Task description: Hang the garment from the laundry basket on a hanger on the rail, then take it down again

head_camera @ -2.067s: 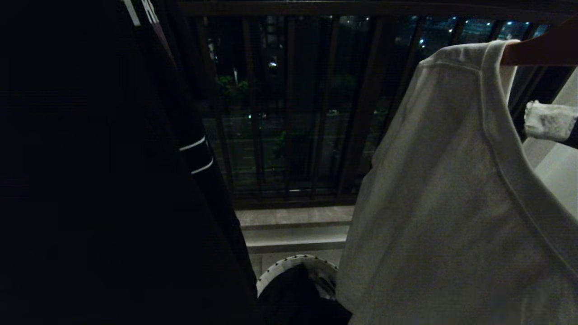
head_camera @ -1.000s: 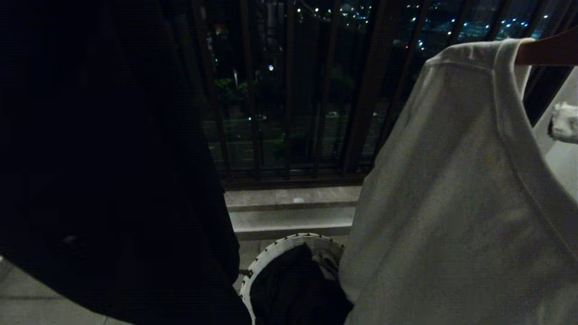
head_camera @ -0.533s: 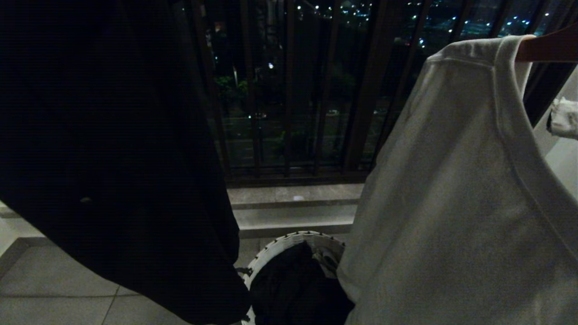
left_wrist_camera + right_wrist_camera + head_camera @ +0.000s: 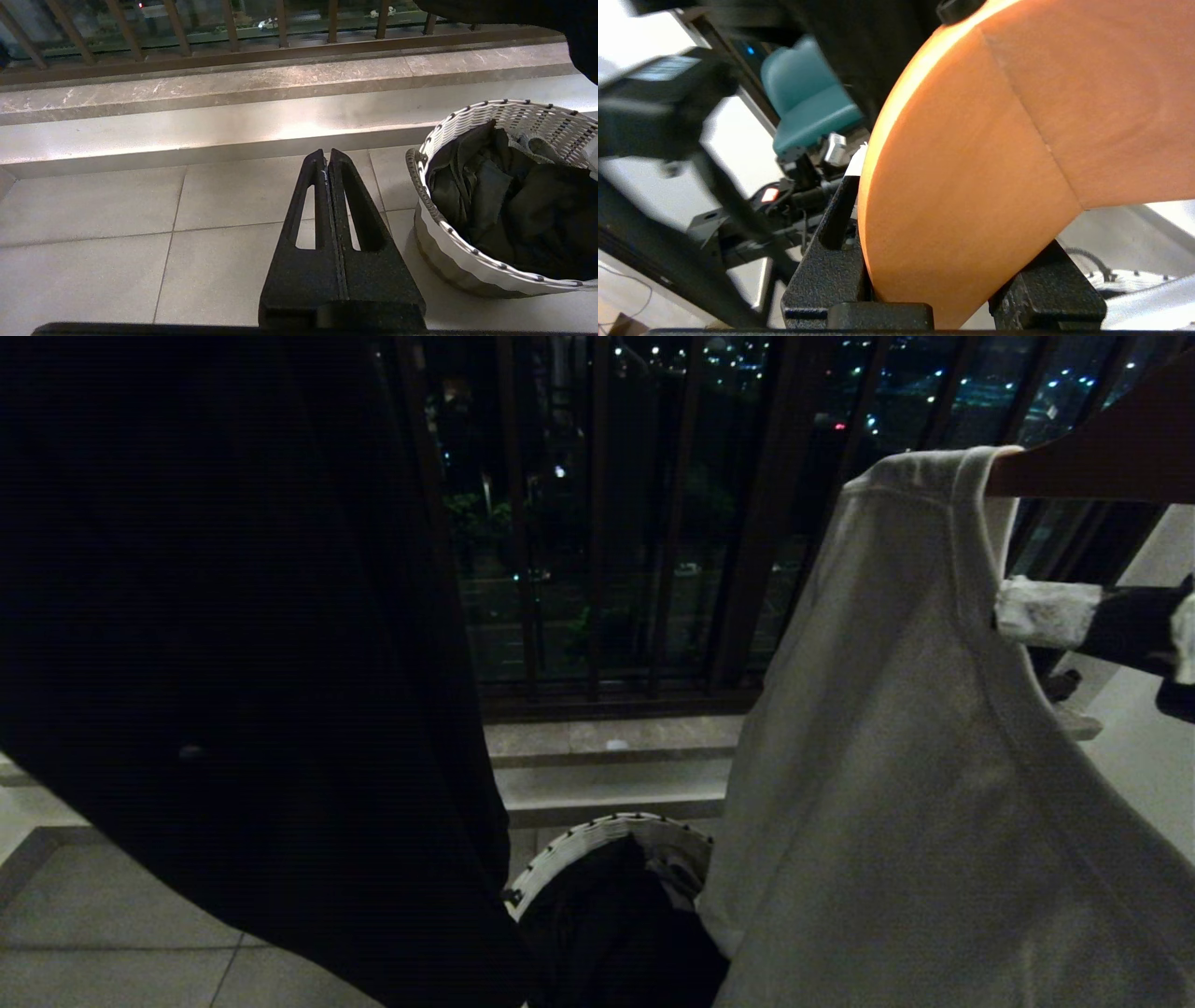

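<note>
One laundry basket point(image 4: 611, 840) stands on the floor tiles point(image 4: 233, 196) below the railing, holding dark clothes point(image 4: 504, 205). The right gripper point(image 4: 943, 298) is open at one wooden hanger point(image 4: 994, 154) carrying one white shirt point(image 4: 915, 784). The left gripper point(image 4: 328, 156), fingers together, hangs beside the basket.

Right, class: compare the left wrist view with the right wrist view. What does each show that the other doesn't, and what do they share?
Left wrist only: the left claw, shut and empty above the tiled floor, the balcony railing, and dark clothes piled in the laundry basket.

Right wrist only: the right claw open at a wooden hanger, and a teal chair behind.

Shared: only a sliver of the basket's woven rim.
</note>
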Controlling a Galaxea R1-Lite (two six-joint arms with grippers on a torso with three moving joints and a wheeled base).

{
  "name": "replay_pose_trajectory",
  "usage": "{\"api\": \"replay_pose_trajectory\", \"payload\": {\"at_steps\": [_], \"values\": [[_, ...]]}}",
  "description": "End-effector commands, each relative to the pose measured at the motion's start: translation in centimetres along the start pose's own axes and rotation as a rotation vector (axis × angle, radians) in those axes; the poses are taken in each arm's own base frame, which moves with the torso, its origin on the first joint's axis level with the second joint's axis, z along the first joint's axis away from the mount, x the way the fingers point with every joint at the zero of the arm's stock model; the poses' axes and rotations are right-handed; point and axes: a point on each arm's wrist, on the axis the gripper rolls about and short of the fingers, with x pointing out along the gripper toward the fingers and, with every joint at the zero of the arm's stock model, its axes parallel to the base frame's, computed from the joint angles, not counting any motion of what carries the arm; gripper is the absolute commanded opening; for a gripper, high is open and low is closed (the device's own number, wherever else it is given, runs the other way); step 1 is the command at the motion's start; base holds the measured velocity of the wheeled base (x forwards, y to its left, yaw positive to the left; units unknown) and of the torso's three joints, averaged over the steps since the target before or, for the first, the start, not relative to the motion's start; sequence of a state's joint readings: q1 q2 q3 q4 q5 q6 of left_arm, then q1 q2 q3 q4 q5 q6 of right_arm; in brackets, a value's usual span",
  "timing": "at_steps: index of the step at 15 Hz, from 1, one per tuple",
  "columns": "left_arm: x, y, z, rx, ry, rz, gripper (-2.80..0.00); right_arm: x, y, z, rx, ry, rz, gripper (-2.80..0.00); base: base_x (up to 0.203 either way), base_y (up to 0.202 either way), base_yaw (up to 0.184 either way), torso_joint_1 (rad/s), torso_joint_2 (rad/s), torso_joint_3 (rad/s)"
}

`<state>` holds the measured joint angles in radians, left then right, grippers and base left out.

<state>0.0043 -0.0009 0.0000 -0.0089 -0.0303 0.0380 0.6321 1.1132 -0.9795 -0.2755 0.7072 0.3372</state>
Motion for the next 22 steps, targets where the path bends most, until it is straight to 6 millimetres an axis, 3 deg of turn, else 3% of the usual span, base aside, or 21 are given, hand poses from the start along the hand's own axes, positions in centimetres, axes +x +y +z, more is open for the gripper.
{"api": "replay_pose_trajectory", "payload": {"at_steps": [1, 7, 14, 22], "values": [[0.0, 0.0, -0.1, 0.0, 0.002, 0.0, -2.8, 1.3, -1.4, -0.5, 0.033, 0.036, -0.009, -2.8, 0.0, 0.0, 0.0, 0.0, 0.0, 0.0], [0.0, 0.0, -0.1, 0.0, 0.002, 0.0, -2.8, 4.4, -5.5, -2.4, 0.042, 0.118, -0.054, -2.8, 0.0, 0.0, 0.0, 0.0, 0.0, 0.0], [0.0, 0.0, -0.1, 0.0, 0.002, 0.0, -2.8, 6.1, -10.8, -5.3, 0.037, 0.228, -0.087, -2.8, 0.0, 0.0, 0.0, 0.0, 0.0, 0.0], [0.0, 0.0, -0.1, 0.0, 0.002, 0.0, -2.8, 8.7, -15.0, -8.6, 0.056, 0.324, -0.093, -2.8, 0.0, 0.0, 0.0, 0.0, 0.0, 0.0]]}}
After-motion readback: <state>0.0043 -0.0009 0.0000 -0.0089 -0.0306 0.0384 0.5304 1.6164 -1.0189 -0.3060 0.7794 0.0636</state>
